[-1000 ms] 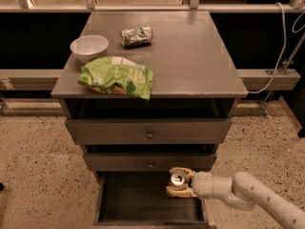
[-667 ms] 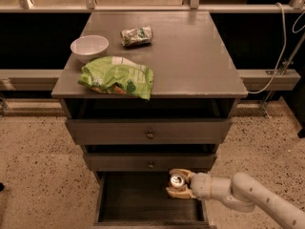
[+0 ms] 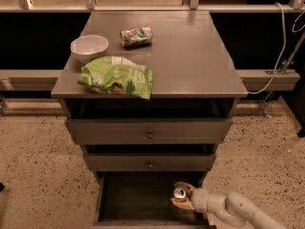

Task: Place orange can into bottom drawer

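Camera view: gripper (image 3: pixel 182 196) holds orange can (image 3: pixel 179 192) in drawer (image 3: pixel 133 202).

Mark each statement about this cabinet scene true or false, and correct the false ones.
1. The claw grips the orange can at the right side of the bottom drawer. True.
2. The bottom drawer is shut. False: it is pulled open.
3. A white bowl sits on the cabinet top. True.
4. The green bag lies inside the bowl. False: it lies beside the bowl, on the cabinet top.
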You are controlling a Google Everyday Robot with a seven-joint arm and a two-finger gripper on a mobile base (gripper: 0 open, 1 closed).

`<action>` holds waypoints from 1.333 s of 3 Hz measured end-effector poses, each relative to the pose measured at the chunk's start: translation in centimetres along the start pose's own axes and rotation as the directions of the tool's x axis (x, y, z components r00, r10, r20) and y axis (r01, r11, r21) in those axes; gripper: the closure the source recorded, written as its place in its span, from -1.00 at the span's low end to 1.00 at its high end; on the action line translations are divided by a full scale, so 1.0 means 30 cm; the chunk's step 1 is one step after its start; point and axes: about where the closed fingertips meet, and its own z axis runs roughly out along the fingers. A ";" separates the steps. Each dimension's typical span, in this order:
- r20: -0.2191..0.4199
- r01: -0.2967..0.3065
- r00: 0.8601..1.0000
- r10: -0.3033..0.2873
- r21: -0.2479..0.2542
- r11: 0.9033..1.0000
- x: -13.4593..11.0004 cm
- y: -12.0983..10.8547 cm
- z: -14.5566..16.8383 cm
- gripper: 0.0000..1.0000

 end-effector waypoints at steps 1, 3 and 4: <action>0.001 -0.048 0.999 0.048 -0.008 0.999 0.196 -0.021 0.059 0.46; 0.008 -0.095 0.995 0.095 0.007 0.995 0.329 -0.056 0.099 -0.47; 0.010 -0.096 0.995 0.096 0.002 0.995 0.326 -0.050 0.107 -0.93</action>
